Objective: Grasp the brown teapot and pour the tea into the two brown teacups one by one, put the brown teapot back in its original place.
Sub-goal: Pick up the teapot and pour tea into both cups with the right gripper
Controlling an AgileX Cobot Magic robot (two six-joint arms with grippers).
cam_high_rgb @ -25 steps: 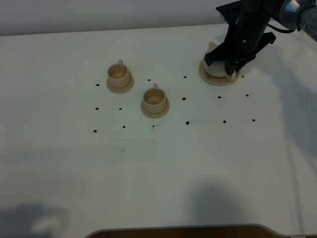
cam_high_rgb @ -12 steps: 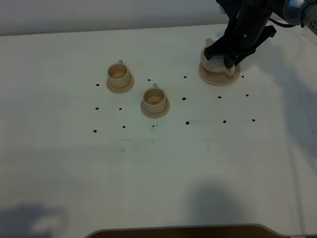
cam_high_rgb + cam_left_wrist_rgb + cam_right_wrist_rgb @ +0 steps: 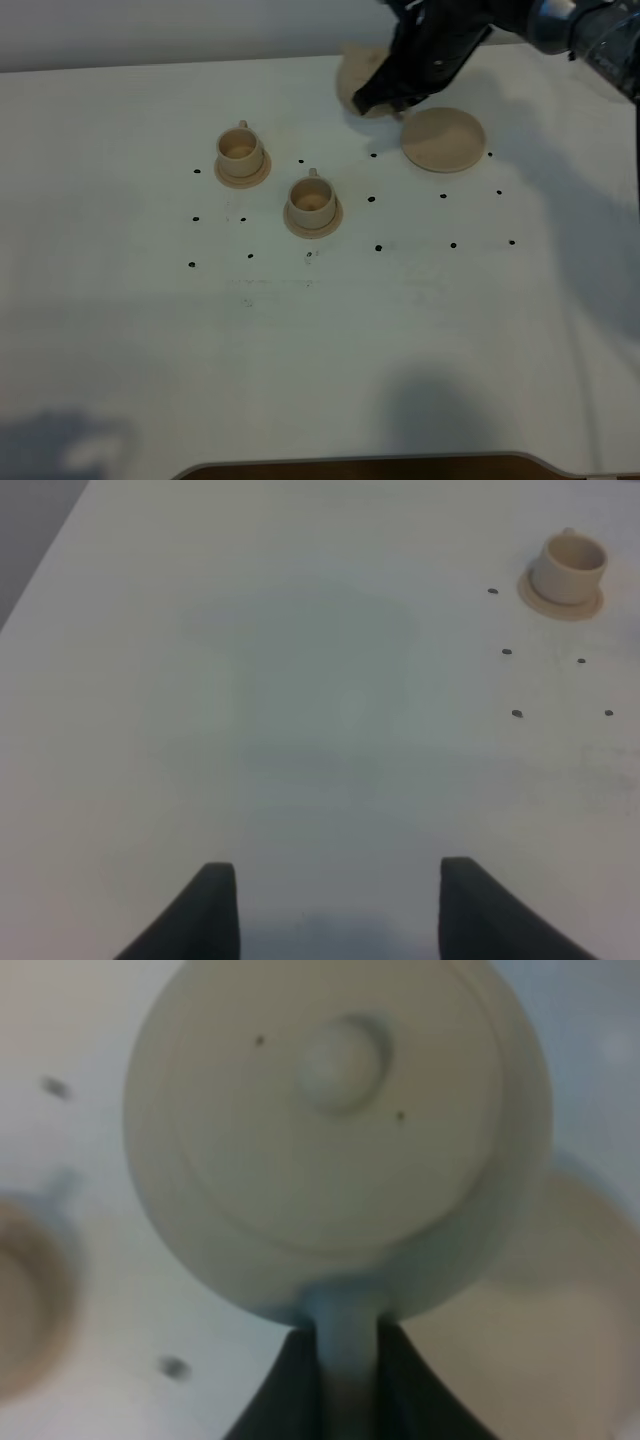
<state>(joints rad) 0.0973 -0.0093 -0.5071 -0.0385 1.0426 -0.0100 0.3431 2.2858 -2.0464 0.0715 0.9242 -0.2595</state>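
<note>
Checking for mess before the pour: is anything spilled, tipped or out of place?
Nothing stands out. The far teacup and the near teacup sit upright, no spill shows on the table, and the brown teapot, lid on, hangs in the right gripper, clear of its wide saucer.

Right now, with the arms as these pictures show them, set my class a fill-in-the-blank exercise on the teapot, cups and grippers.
1. The right gripper is shut on the brown teapot by its ____.
2. The wide saucer has ____ standing on it.
3. There are ____ teacups in the high view.
4. The left gripper has its jaws ____.
Missing words: handle; nothing; two; open.
</note>
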